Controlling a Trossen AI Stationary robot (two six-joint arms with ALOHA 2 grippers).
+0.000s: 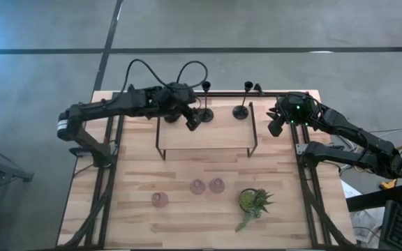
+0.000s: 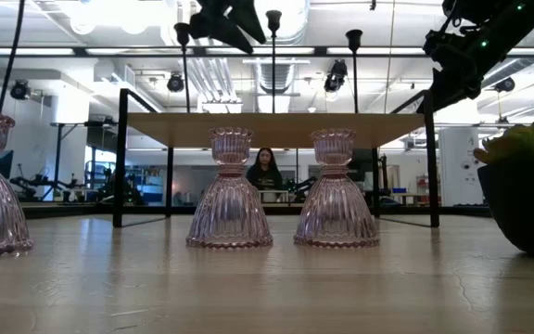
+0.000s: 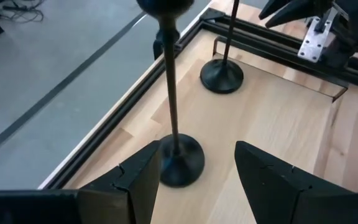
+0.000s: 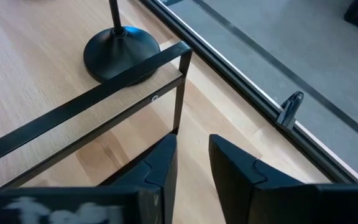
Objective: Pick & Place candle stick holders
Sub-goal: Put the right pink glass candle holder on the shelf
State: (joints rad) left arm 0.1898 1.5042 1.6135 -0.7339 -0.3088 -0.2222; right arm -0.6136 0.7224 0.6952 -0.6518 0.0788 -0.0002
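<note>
Shelf holds three stems. Your L gripper is spread, with stem beyond its fingers, base just ahead: lined up for a grab. R gripper is slightly parted, empty, 2nd stem just beyond. Pink holders, two close together, untouched.

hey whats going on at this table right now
A two-armed robot is sorting candle stick holders. The left hand is open over the raised wooden shelf at the table's far side, its fingers short of one black stem holder and empty. Two more black holders stand along the shelf. The right hand waits empty near the shelf's right end. Three pink glass holders and a potted plant sit untouched at the front.
</note>
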